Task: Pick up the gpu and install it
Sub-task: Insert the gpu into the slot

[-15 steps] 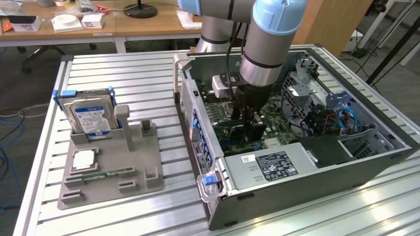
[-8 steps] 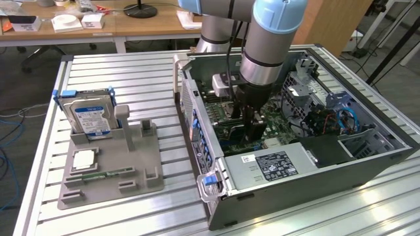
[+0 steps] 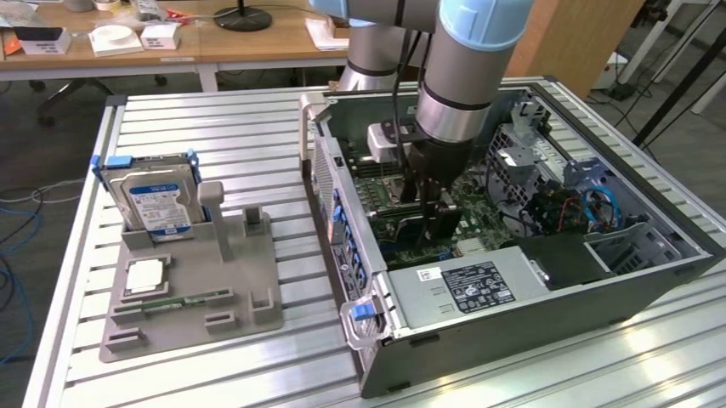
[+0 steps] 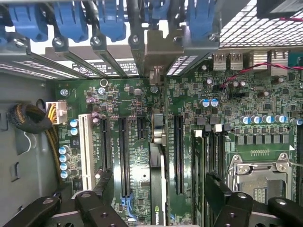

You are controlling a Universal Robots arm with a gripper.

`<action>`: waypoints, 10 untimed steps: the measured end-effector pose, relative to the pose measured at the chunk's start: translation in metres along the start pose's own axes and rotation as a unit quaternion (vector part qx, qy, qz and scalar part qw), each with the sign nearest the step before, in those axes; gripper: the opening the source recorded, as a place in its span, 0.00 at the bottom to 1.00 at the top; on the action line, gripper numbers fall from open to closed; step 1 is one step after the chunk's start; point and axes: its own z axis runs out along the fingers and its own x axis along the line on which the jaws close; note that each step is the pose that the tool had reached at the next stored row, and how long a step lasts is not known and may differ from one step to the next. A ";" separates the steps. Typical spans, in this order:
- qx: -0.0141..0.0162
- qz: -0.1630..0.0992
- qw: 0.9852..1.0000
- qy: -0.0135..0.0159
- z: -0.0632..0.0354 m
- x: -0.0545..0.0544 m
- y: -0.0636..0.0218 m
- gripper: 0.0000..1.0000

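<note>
The gpu (image 4: 157,142) is a thin dark card seen edge-on, standing upright on the green motherboard (image 4: 236,94) among the long black slots. Its silvery bracket end (image 4: 158,45) sits against the case's rear wall under the blue latches. My gripper (image 4: 158,185) is open, one black finger (image 4: 100,185) on each side of the card, and both are apart from it. In the exterior view the gripper (image 3: 434,223) reaches straight down into the open computer case (image 3: 590,285), low over the board.
A grey fixture (image 3: 187,327) to the exterior view's left of the case holds a silver hard drive (image 3: 159,204), a processor chip (image 3: 145,276) and a green RAM stick (image 3: 182,302). Inside the case are the CPU socket (image 4: 258,177), a white slot (image 4: 85,151), the power supply (image 3: 477,285) and cables (image 3: 567,204).
</note>
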 end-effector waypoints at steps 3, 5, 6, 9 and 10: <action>0.000 0.000 1.000 0.000 -0.0036 0.000 0.0000 0.86; 0.000 0.000 1.000 0.000 -0.0059 0.000 0.0000 0.86; 0.000 0.000 1.000 0.000 -0.0066 0.000 -0.0001 0.86; 0.000 0.000 1.000 0.000 -0.0089 0.000 -0.0001 0.86; 0.000 0.000 1.000 0.000 -0.0099 0.000 -0.0001 0.86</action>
